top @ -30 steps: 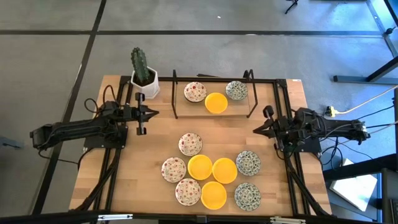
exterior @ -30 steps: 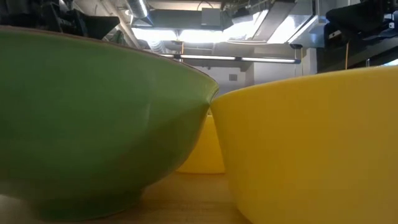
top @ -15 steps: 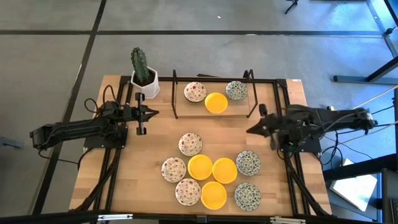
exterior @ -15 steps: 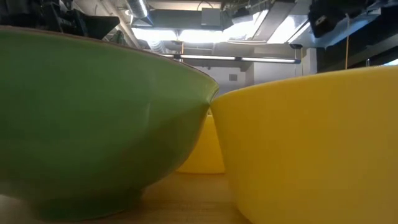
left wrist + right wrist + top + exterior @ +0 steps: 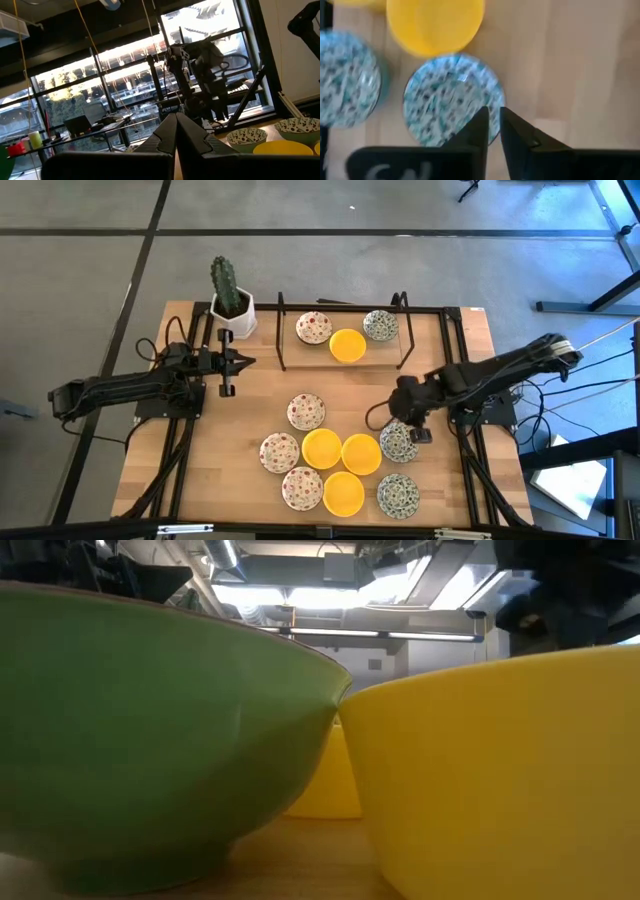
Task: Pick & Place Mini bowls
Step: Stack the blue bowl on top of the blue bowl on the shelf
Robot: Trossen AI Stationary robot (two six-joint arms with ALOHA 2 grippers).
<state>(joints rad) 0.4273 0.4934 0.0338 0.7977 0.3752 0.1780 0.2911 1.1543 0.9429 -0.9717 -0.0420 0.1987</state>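
Observation:
Several mini bowls lie in a cluster on the near half of the wooden table: yellow ones, red-flowered ones and grey-green ones. My right gripper hangs over the far edge of one grey-green bowl, pointing steeply down. In the right wrist view its fingers stand a narrow gap apart above that bowl's rim. Three more bowls sit in the wire rack at the far side. My left gripper waits shut near the table's left edge, its fingers together.
A white pot with a cactus stands at the far left corner. The black wire rack spans the far middle. Bare wood lies between the rack and the bowl cluster. The low view is filled by a green bowl wall and a yellow one.
My right gripper has swung from the table's right edge toward the middle and the near side. It has tipped from level to pointing steeply down over the grey-green bowl. No bowl has moved.

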